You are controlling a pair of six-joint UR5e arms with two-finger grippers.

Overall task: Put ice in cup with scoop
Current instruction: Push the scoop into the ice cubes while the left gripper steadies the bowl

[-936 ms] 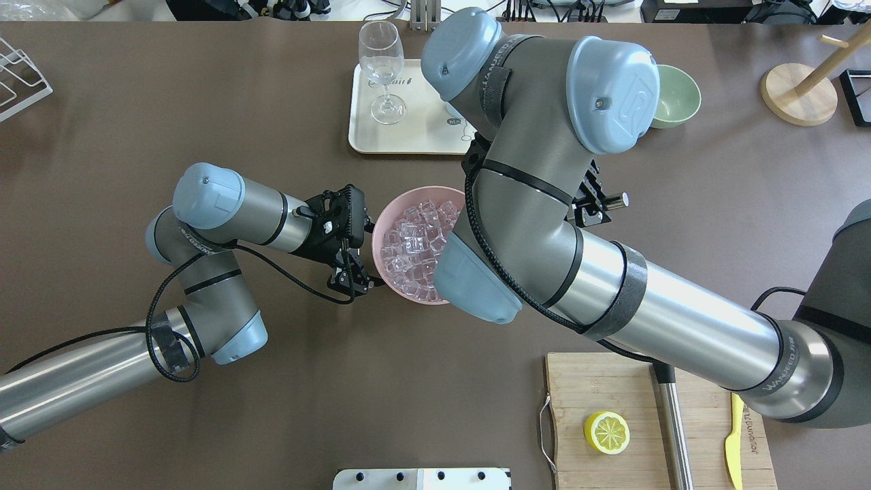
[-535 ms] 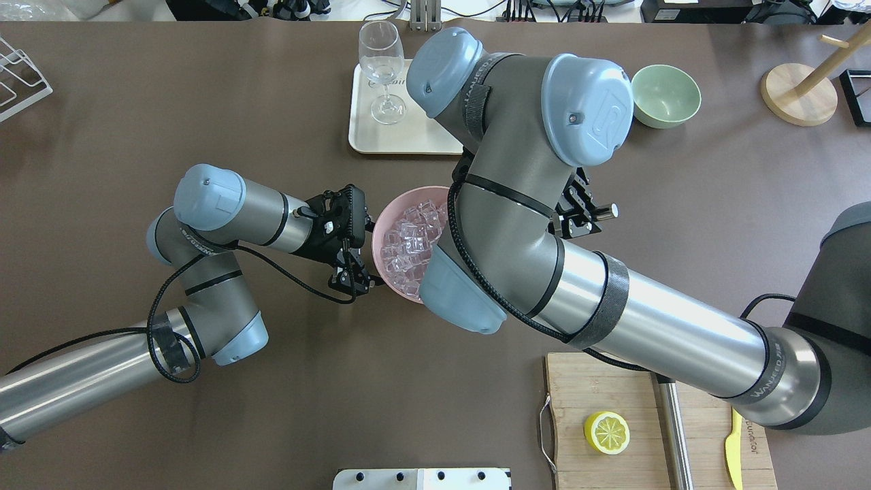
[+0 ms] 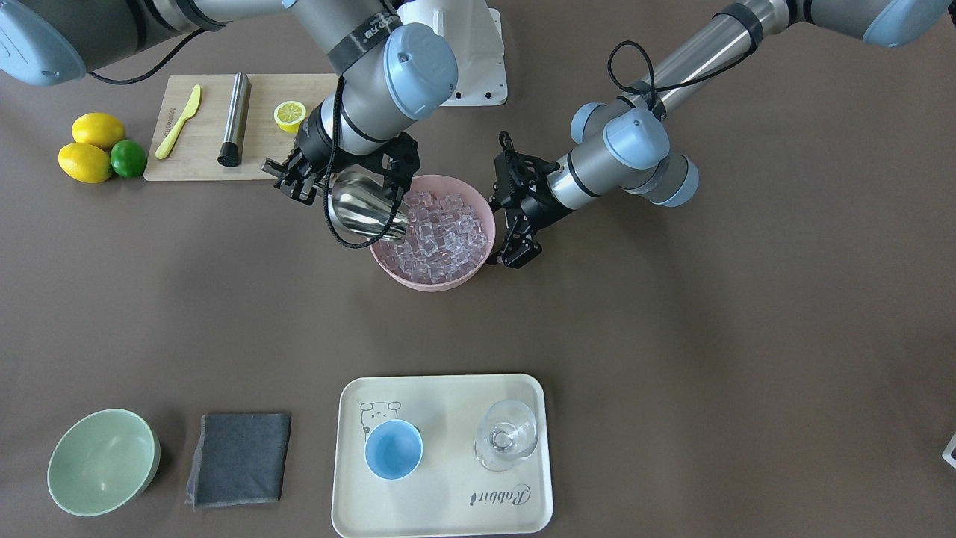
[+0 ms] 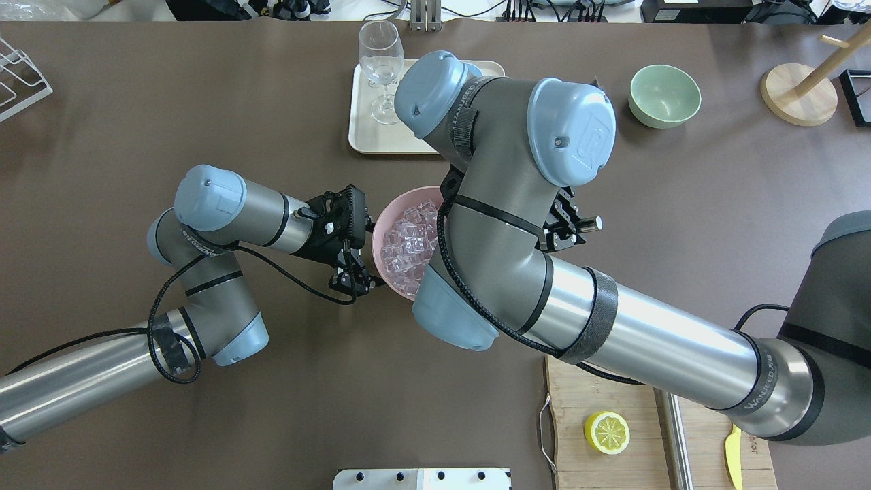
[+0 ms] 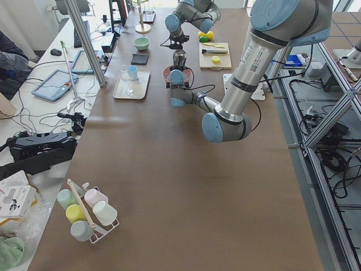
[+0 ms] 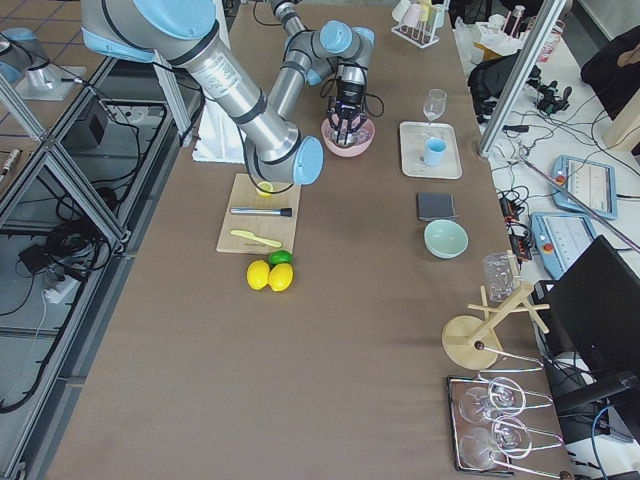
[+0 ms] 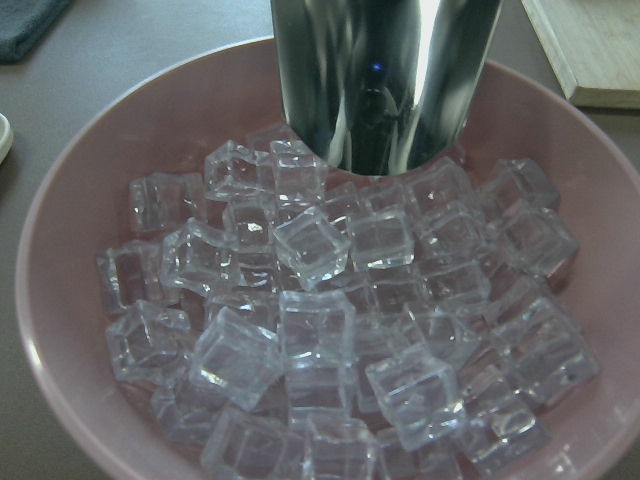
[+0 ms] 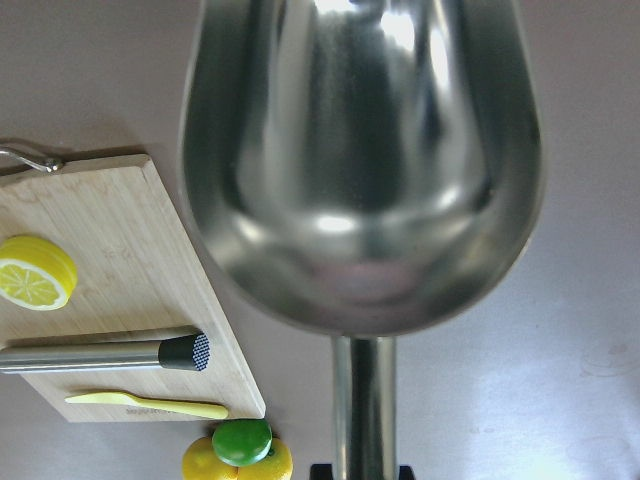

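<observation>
Right claw (image 3: pixel 302 179) clamped, wrist pitched downward; left arm folded, left claw (image 3: pixel 517 250) low, sideways, grip unclear.

Scoop (image 8: pixel 360 170): mirror-polished steel. Ice (image 7: pixel 310 245): clear, glossy. Bowl (image 7: pixel 90 180): smooth, matt pink. Cutting board (image 8: pixel 130 260), frame left: bare wood.

Long brown table (image 5: pixel 169 186), aluminium frame posts (image 5: pixel 84 39) alongside, cluttered white side desk (image 5: pixel 48 116).

Centre: my right pincer (image 3: pixel 299 179), black; scoop (image 3: pixel 362 211), mirror-bright steel; ice (image 3: pixel 441 235), clear and glassy, in the pink bowl (image 3: pixel 429 283). Lower centre: cup (image 3: pixel 393 448), light blue; tray (image 3: pixel 441 403), cream, printed with a bear outline and script. Lower left: pale-green bowl (image 3: pixel 101 463); dark-grey cloth (image 3: pixel 239 459). Table (image 3: pixel 672 336): plain brown.
</observation>
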